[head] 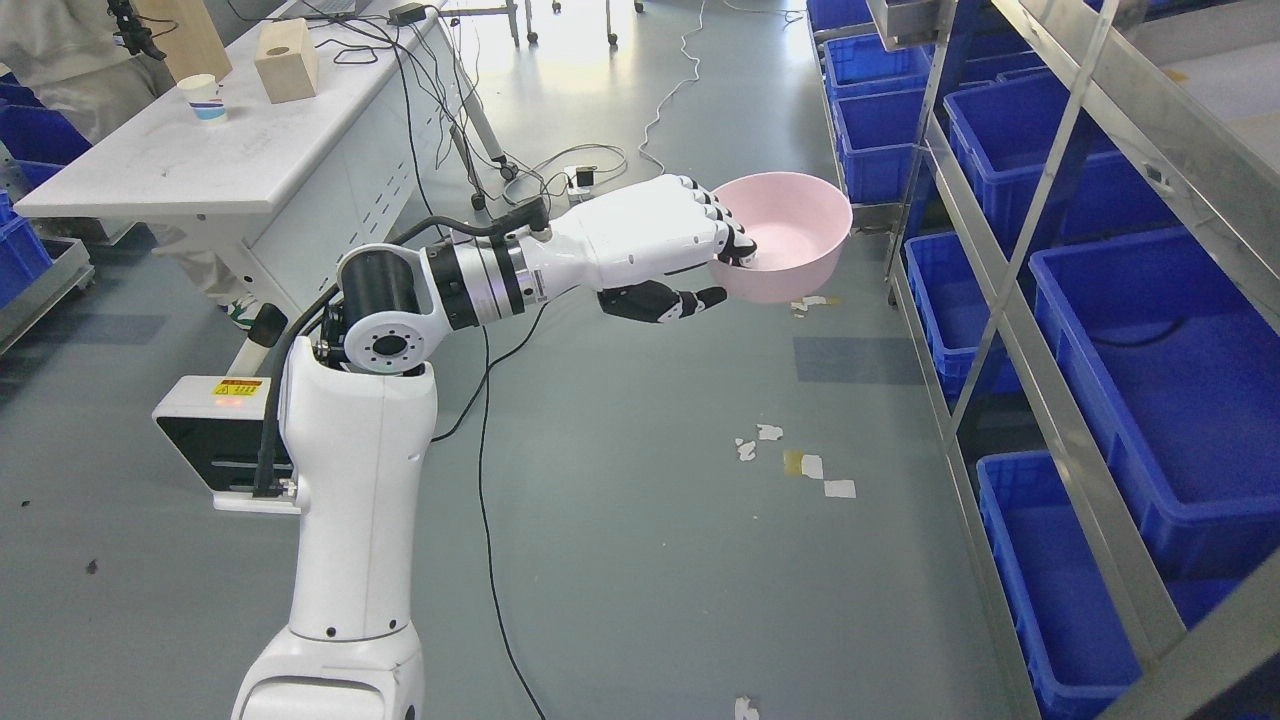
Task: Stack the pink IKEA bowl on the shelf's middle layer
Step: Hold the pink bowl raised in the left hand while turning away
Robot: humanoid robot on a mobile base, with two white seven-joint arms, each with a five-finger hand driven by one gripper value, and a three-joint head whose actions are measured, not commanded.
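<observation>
Left hand pinching pink bowl at near rim, fingers curled inside, thumb under. Holding bowl upright in air above grey floor, just left of metal shelf w/ blue bins.

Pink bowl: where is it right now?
Head view, upper centre-right: pink bowl held by the left hand over the floor, left of the metal shelf.

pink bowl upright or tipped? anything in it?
Roughly upright, empty: the pink bowl opens upward, bare inside, left hand gripping its rim.
</observation>
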